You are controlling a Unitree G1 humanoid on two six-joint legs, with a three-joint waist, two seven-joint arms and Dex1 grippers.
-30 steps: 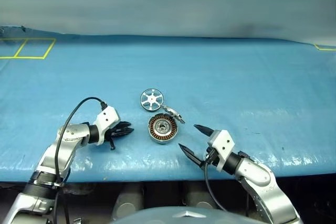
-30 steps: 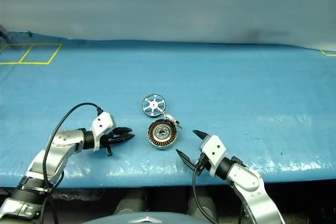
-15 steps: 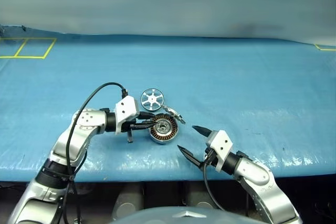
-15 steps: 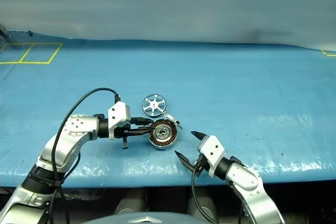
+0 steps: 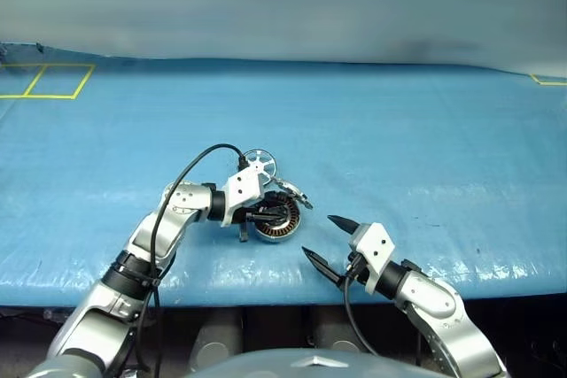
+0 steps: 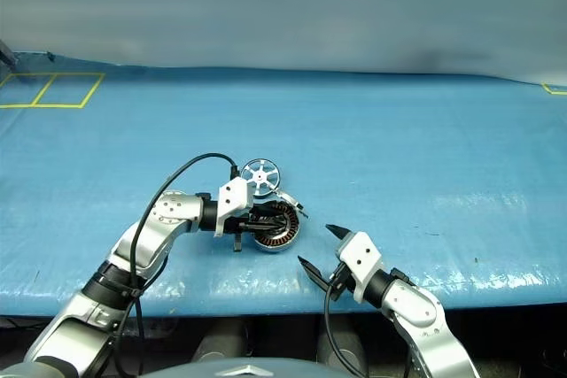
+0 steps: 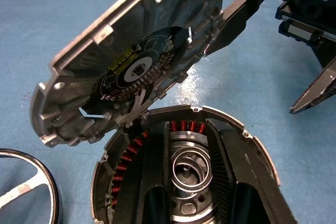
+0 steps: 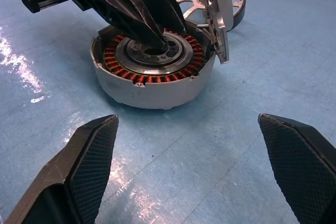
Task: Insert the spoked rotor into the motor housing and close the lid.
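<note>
Grey motor housing (image 8: pixel 157 85), copper windings; blue table (image 5: pixel 425 130).

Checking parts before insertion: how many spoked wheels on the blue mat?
1. The small flat silver six-spoke rotor wheel lies on the blue mat, just behind the round grey motor housing with copper windings. The left arm covers part of the housing area, so some small parts may be hidden.

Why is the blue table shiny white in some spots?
Lamp glare: in the right wrist view bright streaks lie on the blue table cover beside the motor housing; in the left wrist view a white patch gleams below the raised lid.
</note>
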